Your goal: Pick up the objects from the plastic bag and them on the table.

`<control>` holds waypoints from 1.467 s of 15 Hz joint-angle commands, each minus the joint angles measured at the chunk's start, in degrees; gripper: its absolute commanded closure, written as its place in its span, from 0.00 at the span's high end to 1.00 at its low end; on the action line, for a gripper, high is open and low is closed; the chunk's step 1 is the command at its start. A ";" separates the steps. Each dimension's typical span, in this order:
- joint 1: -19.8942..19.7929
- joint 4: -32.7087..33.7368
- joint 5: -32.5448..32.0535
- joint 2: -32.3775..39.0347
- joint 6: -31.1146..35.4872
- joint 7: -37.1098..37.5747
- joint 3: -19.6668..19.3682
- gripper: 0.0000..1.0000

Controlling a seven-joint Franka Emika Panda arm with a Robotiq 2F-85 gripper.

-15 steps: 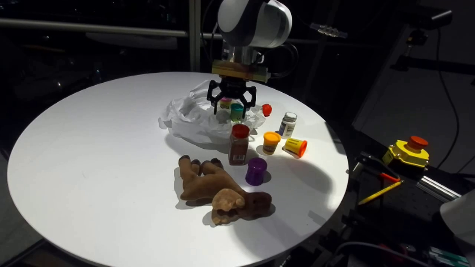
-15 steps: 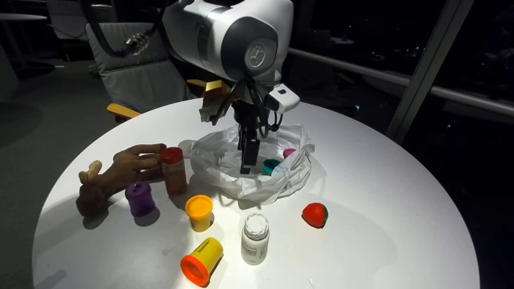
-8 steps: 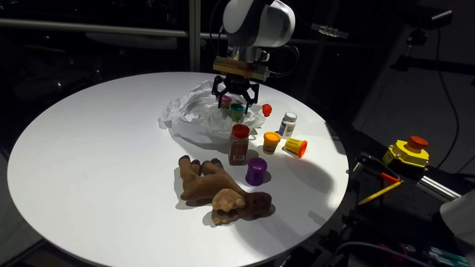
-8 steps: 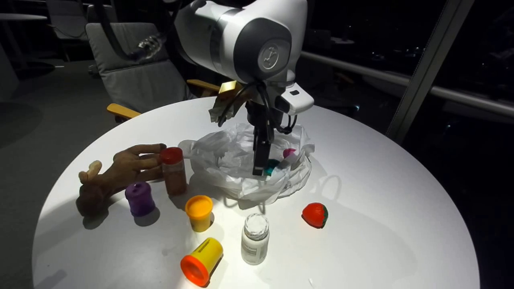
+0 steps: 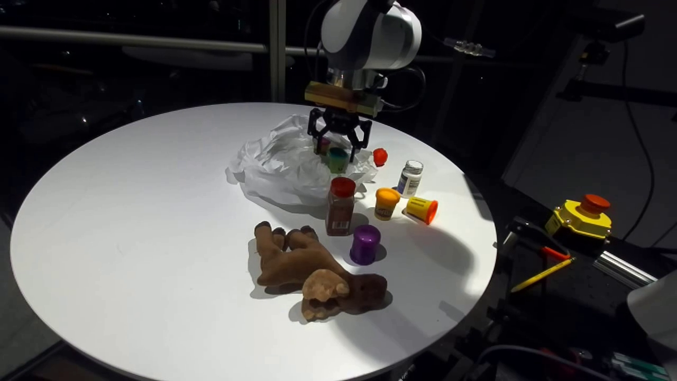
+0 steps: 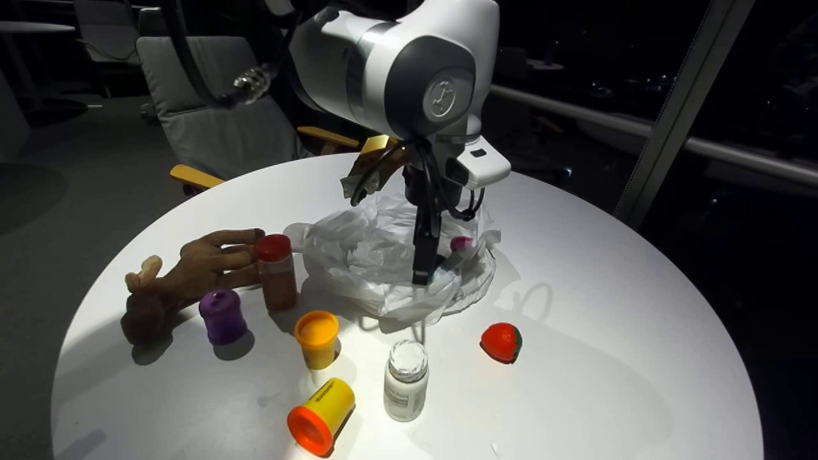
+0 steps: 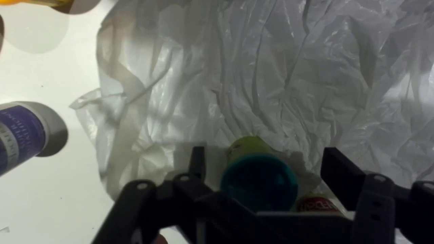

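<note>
The translucent plastic bag lies spread and crumpled on the white round table. Inside it are a green tub with a teal lid and a pink-lidded tub. My gripper points down into the bag, open, its fingers on either side of the teal lid. In the wrist view a gap shows between each of the fingertips and the lid. Out on the table are the brown plush toy, the red-brown bottle, a purple cup, an orange-lidded tub and a red strawberry.
A white bottle stands near the bag, and a yellow tub lies on its side beside it. The pink-lidded tub sits close to the teal-lidded one. Beyond the table are a grey chair and an emergency stop button.
My gripper has shifted only a little, staying over the teal-lidded tub. Its jaws have drawn slightly closer together. The things on the table have stayed put.
</note>
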 commanded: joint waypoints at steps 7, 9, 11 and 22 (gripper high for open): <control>2.49 2.27 -5.06 1.48 1.07 7.47 -3.44 0.27; 1.90 1.75 -5.27 0.32 0.51 6.14 -2.34 0.27; 2.56 1.08 -6.53 -1.59 0.22 5.16 -2.19 0.27; 0.41 -20.57 -10.18 -24.77 6.62 -8.93 -0.53 0.27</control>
